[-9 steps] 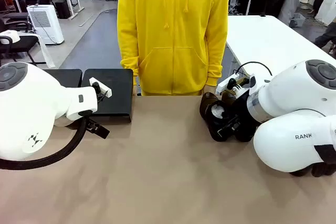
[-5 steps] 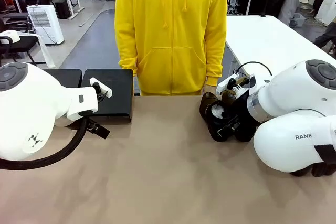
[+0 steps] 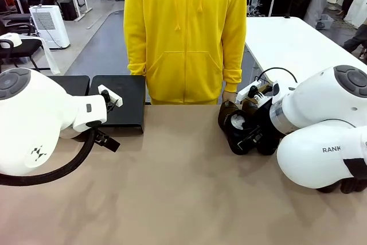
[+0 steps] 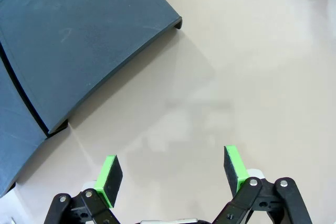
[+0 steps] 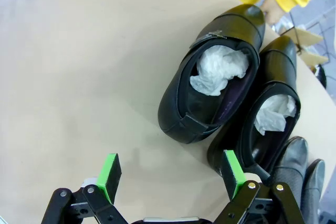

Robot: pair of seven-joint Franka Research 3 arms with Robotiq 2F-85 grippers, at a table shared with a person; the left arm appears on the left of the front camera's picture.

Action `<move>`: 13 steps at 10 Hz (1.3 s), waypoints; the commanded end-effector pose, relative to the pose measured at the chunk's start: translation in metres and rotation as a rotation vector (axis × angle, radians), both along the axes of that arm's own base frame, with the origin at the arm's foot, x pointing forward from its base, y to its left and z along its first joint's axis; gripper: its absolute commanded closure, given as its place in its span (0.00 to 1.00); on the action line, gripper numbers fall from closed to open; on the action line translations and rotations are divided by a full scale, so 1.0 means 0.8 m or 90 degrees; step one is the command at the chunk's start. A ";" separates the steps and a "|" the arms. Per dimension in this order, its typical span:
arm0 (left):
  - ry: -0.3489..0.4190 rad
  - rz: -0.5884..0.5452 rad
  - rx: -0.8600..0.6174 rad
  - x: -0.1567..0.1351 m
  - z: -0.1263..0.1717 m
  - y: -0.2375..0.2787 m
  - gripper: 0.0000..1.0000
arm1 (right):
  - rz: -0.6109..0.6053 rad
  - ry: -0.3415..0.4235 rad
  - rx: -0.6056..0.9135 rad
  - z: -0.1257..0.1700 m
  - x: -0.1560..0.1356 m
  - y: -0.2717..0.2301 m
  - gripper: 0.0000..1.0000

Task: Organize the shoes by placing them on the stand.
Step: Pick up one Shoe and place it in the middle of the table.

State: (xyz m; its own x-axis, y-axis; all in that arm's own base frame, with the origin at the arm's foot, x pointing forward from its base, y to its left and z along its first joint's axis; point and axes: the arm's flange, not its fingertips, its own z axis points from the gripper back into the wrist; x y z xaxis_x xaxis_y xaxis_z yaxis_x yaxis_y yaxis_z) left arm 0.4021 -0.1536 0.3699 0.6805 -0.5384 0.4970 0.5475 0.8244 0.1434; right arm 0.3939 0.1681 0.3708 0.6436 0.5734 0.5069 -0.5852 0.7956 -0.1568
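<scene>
Several glossy black shoes (image 3: 238, 125) lie bunched at the table's far right, beside my right arm. In the right wrist view one shoe (image 5: 210, 85) stuffed with white paper lies just beyond my right gripper (image 5: 170, 174), which is open and holds nothing. A second shoe (image 5: 273, 106) lies beside the first, and another (image 5: 296, 166) lies past the right finger. The black stand (image 3: 120, 104) sits at the far left with nothing on it. My left gripper (image 4: 172, 174) hangs open over bare table, with the stand (image 4: 79, 40) ahead to its upper left.
A person in a yellow hoodie (image 3: 183, 32) stands at the far edge, one hand (image 5: 273, 9) near the shoes' toes. A second black panel (image 3: 71, 84) adjoins the stand on its left. Tan tabletop (image 3: 183, 187) stretches between the arms.
The person has shifted slightly to the left. Neither arm nor the shoes have moved.
</scene>
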 end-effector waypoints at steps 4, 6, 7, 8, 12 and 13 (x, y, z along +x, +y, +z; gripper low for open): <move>0.000 0.002 -0.001 0.000 0.000 0.001 0.00 | 0.000 0.000 0.000 0.000 0.000 0.000 0.00; -0.023 -0.009 -0.013 -0.004 0.025 0.013 0.00 | 0.018 -0.017 0.092 0.046 -0.022 -0.031 0.00; -0.029 -0.019 -0.041 -0.008 0.049 0.029 0.00 | 0.002 -0.030 0.130 0.074 -0.033 -0.061 0.00; -0.011 -0.030 -0.062 -0.010 0.077 0.053 0.00 | -0.020 -0.024 0.181 0.104 -0.047 -0.100 0.00; 0.074 -0.037 -0.177 -0.008 0.145 0.146 0.00 | -0.037 0.019 0.301 0.158 -0.097 -0.215 0.00; 0.065 -0.030 -0.204 -0.010 0.155 0.170 0.00 | -0.003 0.012 0.325 0.162 -0.114 -0.236 0.00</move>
State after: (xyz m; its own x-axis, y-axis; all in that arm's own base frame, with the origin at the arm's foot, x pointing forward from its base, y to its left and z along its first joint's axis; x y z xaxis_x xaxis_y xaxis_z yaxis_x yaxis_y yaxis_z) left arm 0.3870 -0.0291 0.4931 0.7067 -0.4252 0.5655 0.5961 0.7883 -0.1523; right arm 0.3387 -0.0108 0.5240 0.6844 0.2406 0.6883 -0.5327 0.8095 0.2467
